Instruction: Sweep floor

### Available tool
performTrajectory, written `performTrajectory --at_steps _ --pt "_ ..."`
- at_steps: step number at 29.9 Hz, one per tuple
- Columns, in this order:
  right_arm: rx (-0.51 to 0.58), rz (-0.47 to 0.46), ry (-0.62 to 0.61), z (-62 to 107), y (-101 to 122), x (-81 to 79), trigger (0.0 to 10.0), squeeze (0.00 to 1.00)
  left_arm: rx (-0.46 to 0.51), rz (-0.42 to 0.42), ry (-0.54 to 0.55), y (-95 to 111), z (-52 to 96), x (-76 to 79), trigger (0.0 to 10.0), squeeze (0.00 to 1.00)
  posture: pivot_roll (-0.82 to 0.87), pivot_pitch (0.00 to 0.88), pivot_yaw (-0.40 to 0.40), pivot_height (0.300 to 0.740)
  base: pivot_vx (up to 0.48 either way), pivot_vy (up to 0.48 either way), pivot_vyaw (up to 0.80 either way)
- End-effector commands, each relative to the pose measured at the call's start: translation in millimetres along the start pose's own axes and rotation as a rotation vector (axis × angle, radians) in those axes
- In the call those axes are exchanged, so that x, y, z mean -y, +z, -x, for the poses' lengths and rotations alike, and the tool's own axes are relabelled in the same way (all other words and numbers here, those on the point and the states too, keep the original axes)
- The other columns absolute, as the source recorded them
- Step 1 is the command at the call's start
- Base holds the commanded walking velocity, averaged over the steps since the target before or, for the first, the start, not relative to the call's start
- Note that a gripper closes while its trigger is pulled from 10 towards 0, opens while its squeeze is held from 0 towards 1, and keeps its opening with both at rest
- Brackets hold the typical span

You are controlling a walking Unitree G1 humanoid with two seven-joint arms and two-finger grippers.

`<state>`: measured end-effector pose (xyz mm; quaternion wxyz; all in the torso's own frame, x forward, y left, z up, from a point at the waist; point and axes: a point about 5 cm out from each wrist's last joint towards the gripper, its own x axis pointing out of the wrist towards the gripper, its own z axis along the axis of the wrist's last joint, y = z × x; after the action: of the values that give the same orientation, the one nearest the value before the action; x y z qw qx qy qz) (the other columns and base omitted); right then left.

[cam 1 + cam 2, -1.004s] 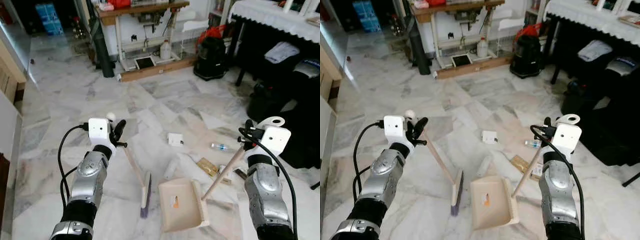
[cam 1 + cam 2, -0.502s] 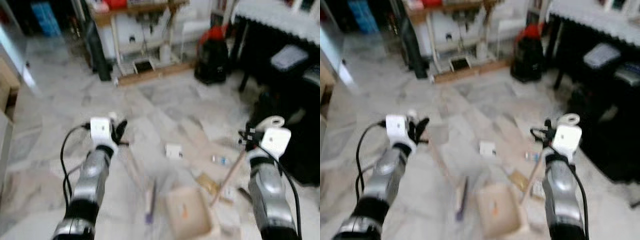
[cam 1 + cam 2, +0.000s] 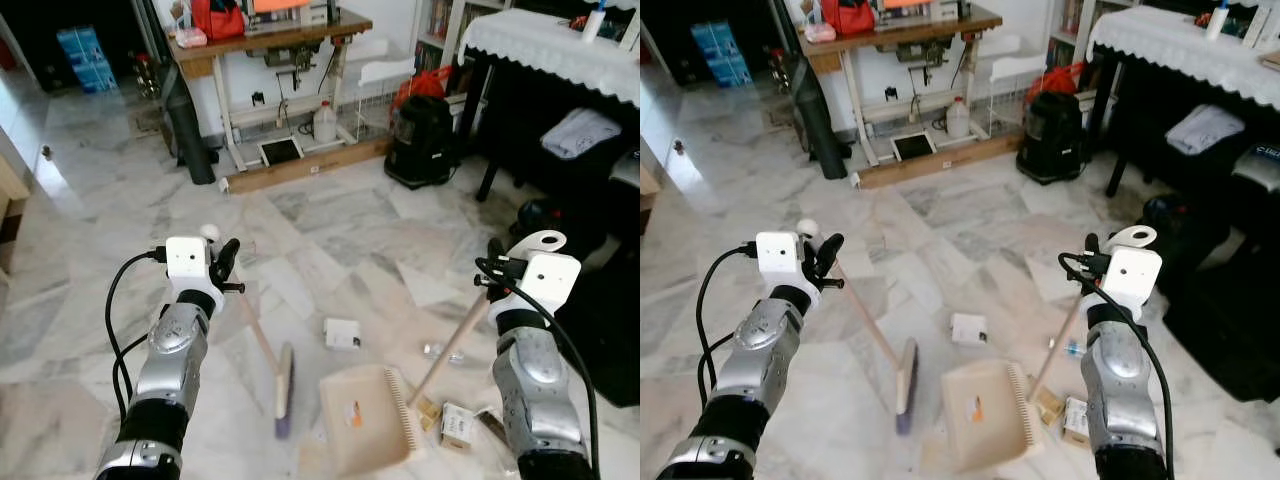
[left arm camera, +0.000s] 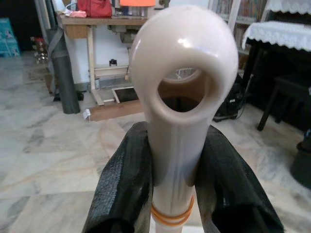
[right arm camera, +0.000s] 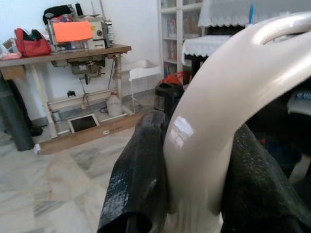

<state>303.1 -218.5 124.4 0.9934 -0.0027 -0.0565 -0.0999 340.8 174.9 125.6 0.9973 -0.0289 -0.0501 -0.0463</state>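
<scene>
My left gripper (image 3: 226, 263) is shut on the cream handle of a broom (image 3: 284, 384), whose head rests on the marble floor ahead of me. In the left wrist view both black fingers (image 4: 124, 179) clamp the handle just below its ring end. My right gripper (image 3: 494, 264) is shut on the long stick of a cream dustpan (image 3: 365, 420), which lies flat beside the broom head. Litter lies around the pan: a white box (image 3: 342, 333), a small bottle (image 3: 433, 350) and packets (image 3: 457, 426).
A sewing table (image 3: 262, 32) stands at the back with a white jug (image 3: 323, 126), a wooden plank (image 3: 300, 166) and a dark roll (image 3: 189, 135) beneath or beside it. A black vacuum (image 3: 421, 128) and a dark table with a lace cloth (image 3: 560, 40) stand on the right.
The whole view has shifted, with blur in between, so the camera moved. The broom and dustpan now sit closer to the litter. Both grippers keep their hold.
</scene>
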Motion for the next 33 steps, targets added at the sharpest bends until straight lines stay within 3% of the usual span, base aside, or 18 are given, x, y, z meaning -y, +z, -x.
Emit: performTrajectory --at_steps 1,9,33 --pt "0.058 -0.033 0.026 -3.9 13.4 -10.4 10.0 0.0 0.049 -0.037 0.03 10.6 -1.7 -10.1 10.0 0.0 -0.11 0.0 0.017 0.74 0.48 0.0 0.0" --pt "0.051 -0.034 0.024 -2.7 11.3 -10.1 10.0 0.0 0.046 -0.034 0.026 9.1 -1.8 -7.7 10.0 0.0 -0.11 0.0 0.017 0.74 0.48 0.0 0.0" --pt "-0.051 0.012 -0.006 13.8 -24.1 -2.5 10.0 0.0 0.004 -0.056 0.011 -1.7 3.2 -8.4 10.0 0.0 -0.11 0.005 0.02 0.74 0.0 0.0 0.0"
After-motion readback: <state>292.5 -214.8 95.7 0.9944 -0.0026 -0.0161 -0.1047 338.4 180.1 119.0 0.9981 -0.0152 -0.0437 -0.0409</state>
